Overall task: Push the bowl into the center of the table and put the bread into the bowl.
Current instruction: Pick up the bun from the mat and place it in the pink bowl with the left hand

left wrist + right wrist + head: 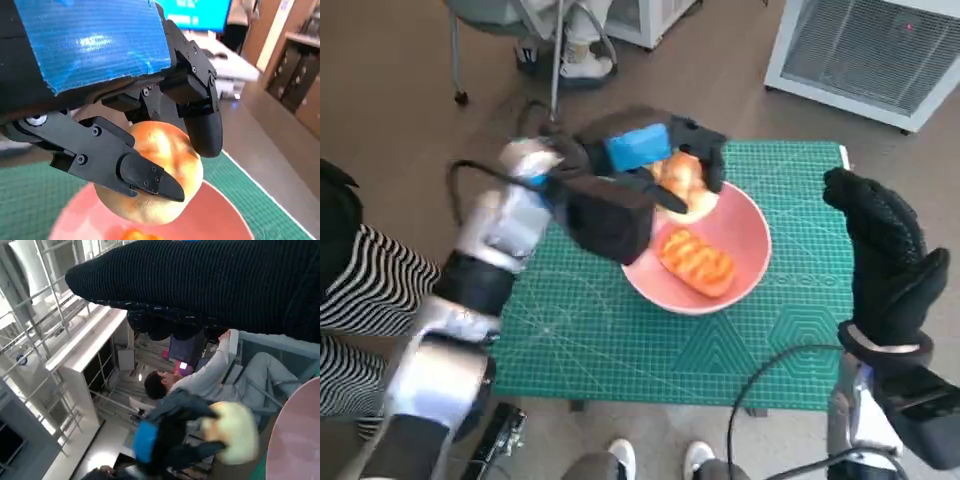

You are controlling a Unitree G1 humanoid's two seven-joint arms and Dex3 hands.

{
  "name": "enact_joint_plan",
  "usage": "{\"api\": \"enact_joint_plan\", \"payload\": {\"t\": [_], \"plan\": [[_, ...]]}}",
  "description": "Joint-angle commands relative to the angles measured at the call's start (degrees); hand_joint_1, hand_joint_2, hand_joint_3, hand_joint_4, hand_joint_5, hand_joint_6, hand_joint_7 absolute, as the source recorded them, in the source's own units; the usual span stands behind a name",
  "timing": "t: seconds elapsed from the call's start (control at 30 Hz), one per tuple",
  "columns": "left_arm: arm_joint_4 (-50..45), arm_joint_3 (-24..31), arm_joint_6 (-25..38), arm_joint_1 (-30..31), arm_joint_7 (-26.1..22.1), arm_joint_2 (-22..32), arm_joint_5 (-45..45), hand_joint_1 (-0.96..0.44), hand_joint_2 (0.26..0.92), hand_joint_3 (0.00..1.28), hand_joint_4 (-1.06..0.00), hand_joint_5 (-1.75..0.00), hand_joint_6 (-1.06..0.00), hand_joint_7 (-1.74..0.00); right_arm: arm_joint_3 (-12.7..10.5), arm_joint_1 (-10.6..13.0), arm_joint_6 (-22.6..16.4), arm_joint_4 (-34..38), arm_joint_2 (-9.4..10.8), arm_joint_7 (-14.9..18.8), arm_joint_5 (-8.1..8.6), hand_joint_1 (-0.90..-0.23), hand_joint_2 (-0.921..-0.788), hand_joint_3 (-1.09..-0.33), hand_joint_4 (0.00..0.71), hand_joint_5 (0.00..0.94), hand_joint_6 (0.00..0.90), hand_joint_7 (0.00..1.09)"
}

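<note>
The left hand, black with blue tape on its back, is closed around a round bread roll, which is held between the fingers just above the far rim of the pink bowl. A second, elongated bread is seen lying inside the bowl, and the bowl is set on the green mat near its middle. The right hand, in its black knitted glove, is kept apart from the bowl at the mat's right edge, fingers together and nothing held.
</note>
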Motion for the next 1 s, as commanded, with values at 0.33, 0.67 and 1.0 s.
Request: {"api": "enact_joint_plan", "payload": {"t": [0.33,0.67,1.0], "plan": [[15.1,-3.8,0.4,-5.2,1.3,-6.2,2.7,-0.11,0.874,0.09,-0.50,-0.77,-0.39,-0.85,-0.5,1.2,2.1,-1.1,-0.3,-2.1,-1.88,-0.697,-0.921,-0.753,0.144,0.005,0.001,0.57],[17.4,-2.9,-0.4,-4.3,-0.9,-6.5,0.9,-0.62,0.884,0.02,-0.03,-0.02,-0.18,-0.08,-0.9,0.1,2.9,-1.1,-1.0,-2.5,-2.53,-0.690,-0.921,-0.751,0.141,0.002,-0.001,0.56],[16.2,4.3,-7.7,0.2,1.1,-5.1,-6.8,-0.79,0.920,0.15,0.00,0.00,-0.11,-0.02,-1.2,-1.5,4.5,-2.0,-2.2,-2.6,-2.81,-0.689,-0.921,-0.745,0.146,0.004,-0.001,0.54]]}}
